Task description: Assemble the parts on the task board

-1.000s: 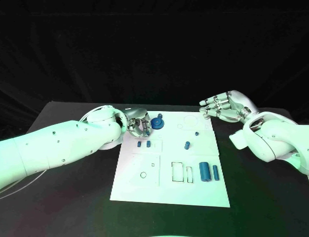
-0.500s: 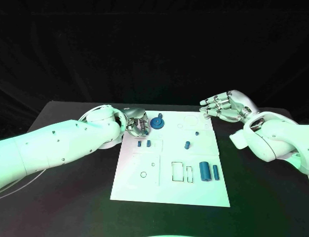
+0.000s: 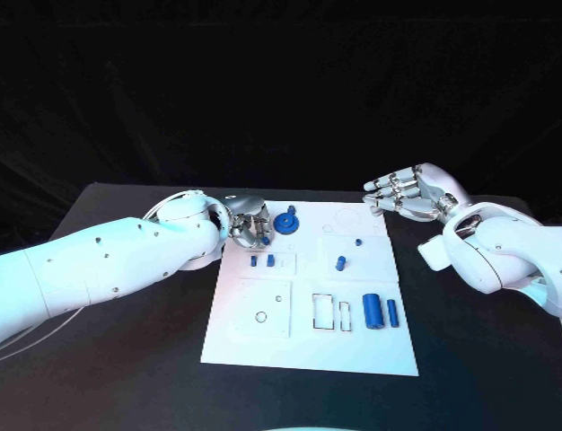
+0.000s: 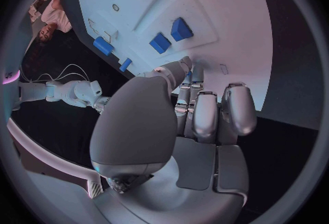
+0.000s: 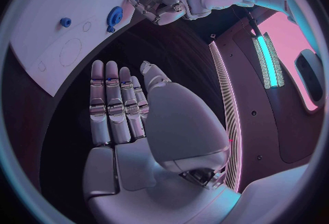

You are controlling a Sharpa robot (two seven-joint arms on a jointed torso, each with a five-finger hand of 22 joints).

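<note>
A black surface (image 3: 126, 359) under a dark backdrop carries the white task board (image 3: 313, 332), which lies lengthwise away from the robot between its two arms.

The left robot hand (image 3: 246, 222) sits at the board's far left corner, over its edge. Its fingers are curled inward, and the left wrist view shows them bent together with a small blue piece held at their tips. Just beside its fingertips, on the board, stands a blue gear (image 3: 286, 223) with a small blue piece beside it, on its far side; hand and gear are close, but whether they touch cannot be told.

The right robot hand (image 3: 410, 193) hangs off the board's far right corner, above the surface, fingers straight and close together, empty. It is well apart from every part.

On the board, two small blue blocks (image 3: 263, 261) lie side by side near the left robot hand, in the row just nearer the robot than the gear. A small blue piece (image 3: 341, 264) lies toward the middle. Two blue cylinders (image 3: 380, 312) lie side by side nearer the robot, on the board's right half, beside outlined rectangular slots (image 3: 322, 311).
</note>
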